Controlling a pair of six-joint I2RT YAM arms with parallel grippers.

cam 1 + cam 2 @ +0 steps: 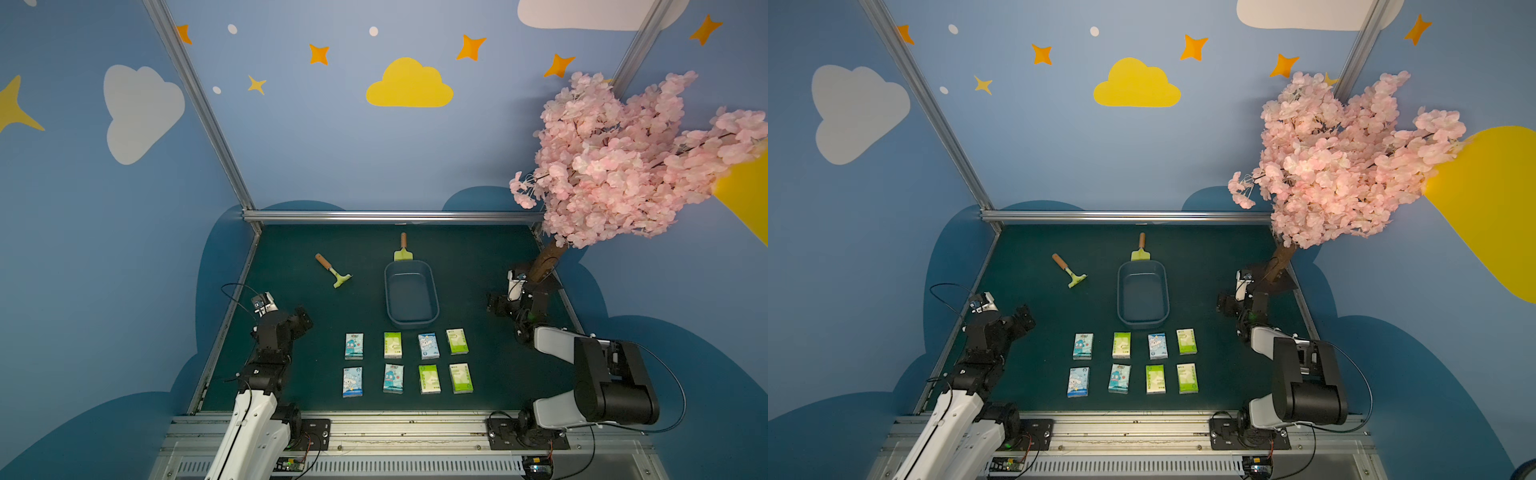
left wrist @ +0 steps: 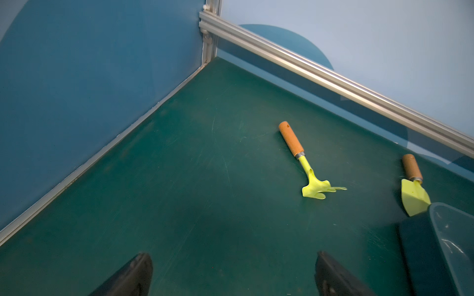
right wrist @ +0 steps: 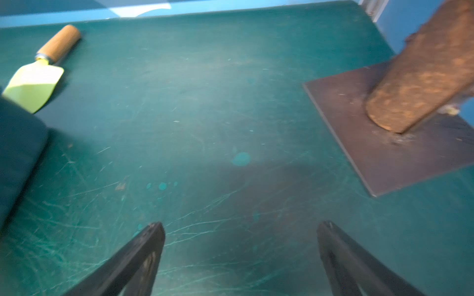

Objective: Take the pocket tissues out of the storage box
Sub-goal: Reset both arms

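both pairs of jaws are standing wide apart and gripping nothing; each wrist view is showing only bare table [image 2: 205, 192] between them.

the storage box [image 1: 411, 295] is sitting about midway between the left jaws and the right jaws, well apart from each. in both top views its floor is showing bare, with no packet inside.

the pocket tissues [image 1: 392, 345] are lying flat on the table in two rows of four, behind both pairs of jaws on the robot's side of the box, blue and green mixed. gaps are showing between all eight. judging: that spacing is letting each one be set down and let go without nudging a neighbour.

ahead of the left jaws a toy rake [image 2: 314, 184] is lying alone. the toy trowel [image 2: 414, 197] is lying off to their box side, blade at the box's far end; touching or just beside, cannot tell. ahead of the right jaws the blossom tree's trunk [image 3: 423, 84] is leaning on its base plate [image 3: 372, 159].

judging: the task is looking finished, and the arms are likely sitting out at the sides to keep the packets and the overhead view clear.
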